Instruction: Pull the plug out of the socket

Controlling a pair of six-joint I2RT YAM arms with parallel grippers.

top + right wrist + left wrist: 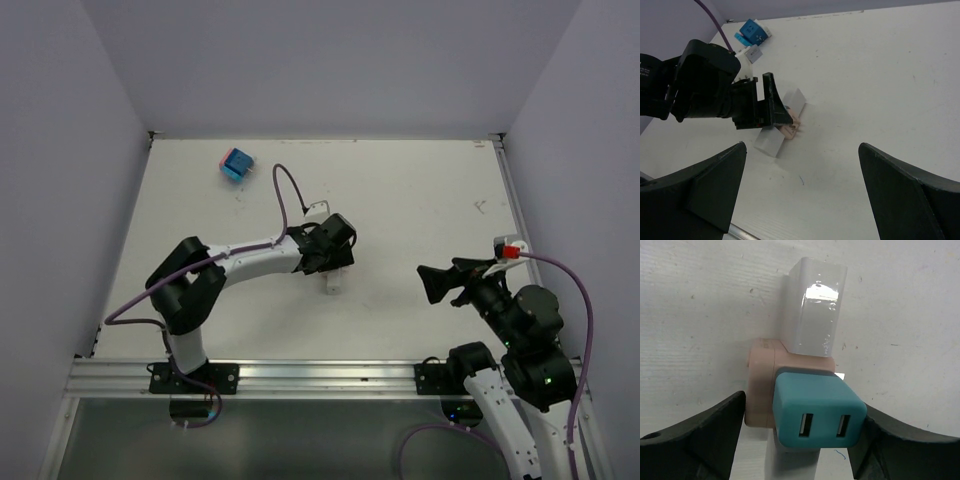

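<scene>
While seated in the pink socket (760, 390), teal plug (817, 407) with two slots, flanked by left jaws, grip unclear, right jaws released

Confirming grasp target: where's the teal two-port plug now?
Left wrist view, low centre: the teal two-port plug is flanked by the left pincer, against the pink socket block, white rectangular block beyond.

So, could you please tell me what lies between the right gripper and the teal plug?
Only bare table: the top view shows nothing between the right gripper and the teal plug, which the left gripper straddles.
</scene>
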